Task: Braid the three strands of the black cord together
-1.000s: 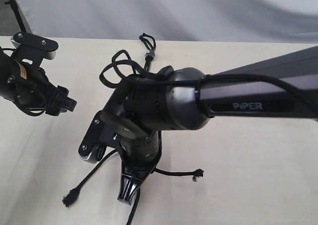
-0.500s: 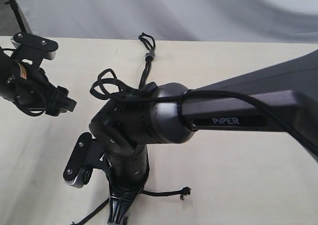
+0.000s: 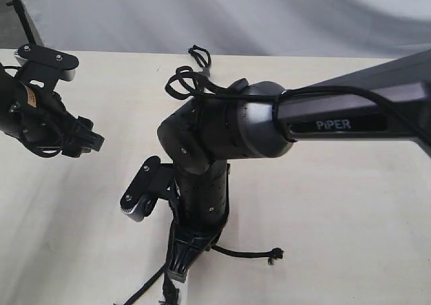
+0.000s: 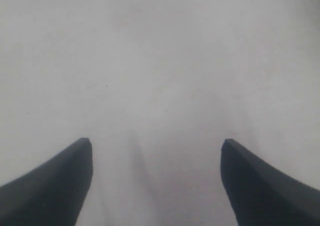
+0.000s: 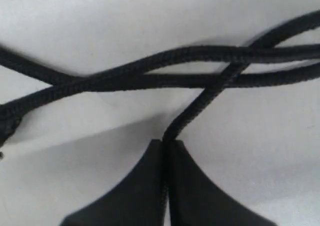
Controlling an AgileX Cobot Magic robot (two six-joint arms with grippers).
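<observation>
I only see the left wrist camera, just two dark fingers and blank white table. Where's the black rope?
Observer: The thin black braided cord lies mid-table, mostly hidden under the right arm, apart from your open left gripper.
Operator: Is the other gripper holding it?
Observer: Yes. The right gripper is shut on one woven strand.
Operator: And the other two?
Observer: The two loose strands lie on the white table, crossing the held one just beyond the gripper.
Operator: Any ends showing?
Observer: One frayed knotted end lies to the right of the right gripper in the exterior view.
</observation>
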